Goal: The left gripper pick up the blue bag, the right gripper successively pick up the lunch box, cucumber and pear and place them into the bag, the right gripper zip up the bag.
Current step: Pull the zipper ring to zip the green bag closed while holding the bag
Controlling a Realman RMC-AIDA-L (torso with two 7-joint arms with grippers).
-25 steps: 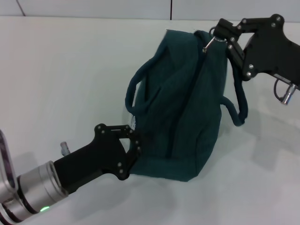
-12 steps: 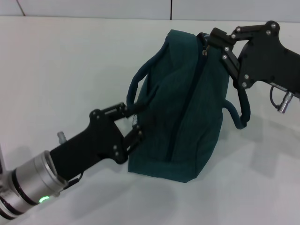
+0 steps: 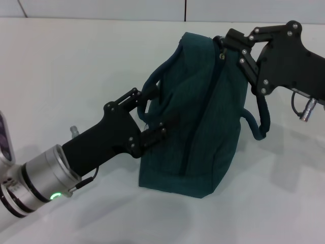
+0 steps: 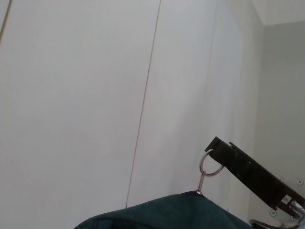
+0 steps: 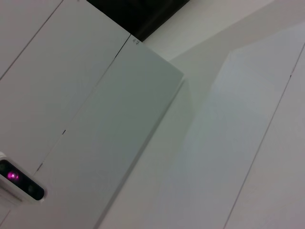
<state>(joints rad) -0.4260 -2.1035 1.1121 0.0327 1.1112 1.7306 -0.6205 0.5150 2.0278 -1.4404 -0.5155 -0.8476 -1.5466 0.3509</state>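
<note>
On the near left of the white table (image 3: pixel 61 66), the left gripper (image 3: pixel 155 114) reaches in from the lower left with its fingers spread apart, one at the near loop handle (image 3: pixel 147 91) and the other pressed to the side of the blue bag (image 3: pixel 203 127). Standing upright at the table's middle, that bag has its zipper (image 3: pixel 203 122) drawn closed along the top. At the far right, the right gripper (image 3: pixel 229 40) has its fingers closed on the silver ring pull (image 4: pixel 210 165) at the bag's far top corner.
</note>
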